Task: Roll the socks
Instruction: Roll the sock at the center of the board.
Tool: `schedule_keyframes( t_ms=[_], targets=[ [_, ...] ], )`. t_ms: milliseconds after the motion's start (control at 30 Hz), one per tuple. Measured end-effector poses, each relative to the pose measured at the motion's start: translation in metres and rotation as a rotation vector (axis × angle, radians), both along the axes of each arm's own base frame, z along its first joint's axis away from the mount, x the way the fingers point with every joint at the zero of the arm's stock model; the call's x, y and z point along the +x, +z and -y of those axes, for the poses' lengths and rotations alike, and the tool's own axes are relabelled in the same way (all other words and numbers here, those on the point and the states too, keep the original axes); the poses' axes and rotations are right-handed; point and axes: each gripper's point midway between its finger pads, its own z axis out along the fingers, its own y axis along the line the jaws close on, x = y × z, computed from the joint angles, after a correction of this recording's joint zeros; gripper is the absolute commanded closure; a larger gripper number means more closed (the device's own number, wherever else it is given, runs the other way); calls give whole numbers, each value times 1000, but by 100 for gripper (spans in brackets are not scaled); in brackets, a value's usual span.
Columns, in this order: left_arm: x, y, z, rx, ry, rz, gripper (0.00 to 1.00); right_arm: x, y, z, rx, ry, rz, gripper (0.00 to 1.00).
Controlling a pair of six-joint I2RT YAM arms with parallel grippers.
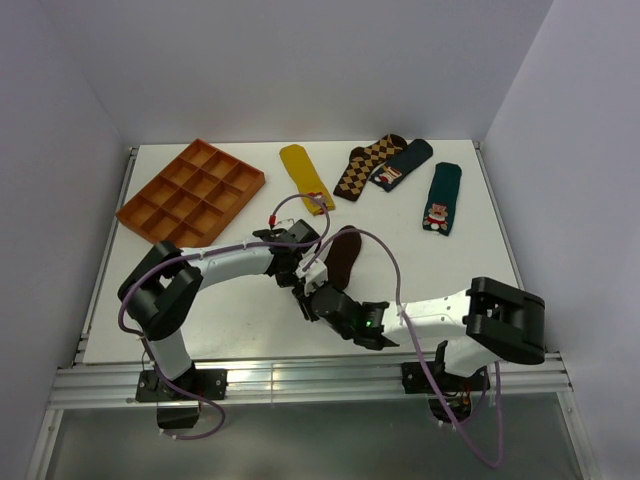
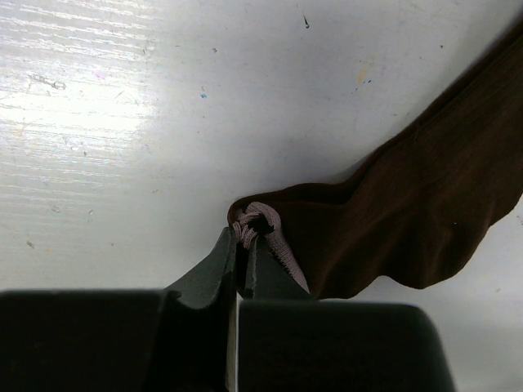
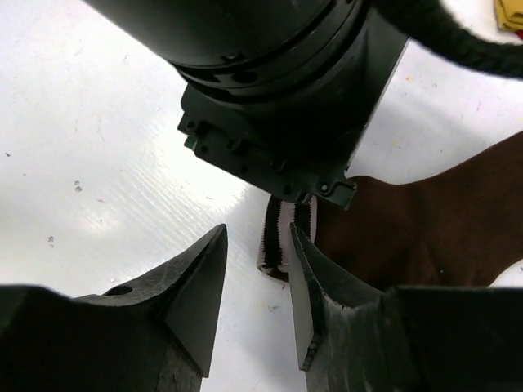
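Note:
The dark brown sock point(image 1: 343, 258) lies flat near the table's middle, its striped cuff toward the arms. My left gripper point(image 1: 297, 278) reaches down onto that cuff end. In the left wrist view the left gripper point(image 2: 241, 234) is shut on the bunched pale cuff edge point(image 2: 260, 219), and the brown sock point(image 2: 409, 212) spreads away to the right. My right gripper point(image 3: 257, 237) stands open just in front of the striped cuff point(image 3: 286, 233). Its right finger point(image 3: 306, 278) is beside the cuff's end, and nothing is between the jaws. The left gripper's black body point(image 3: 278, 98) hangs right above.
An orange compartment tray point(image 1: 190, 190) sits at the back left. A mustard sock point(image 1: 305, 177), a diamond-patterned sock point(image 1: 365, 165), a dark blue sock point(image 1: 405, 163) and a green sock point(image 1: 441, 197) lie along the back. The two arms crowd together at the sock.

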Motion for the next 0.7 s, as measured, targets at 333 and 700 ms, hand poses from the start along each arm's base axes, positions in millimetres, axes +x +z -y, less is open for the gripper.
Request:
schedule_keyframes(
  t_ms=[333,700],
  targets=[
    [-1,0,1,-1,-18,-2,100,1,-27,7,-70,4,-33,55],
    [-1,0,1,-9,-25,-9,100,1,-54,7,-144,30,-51,55]
  ],
)
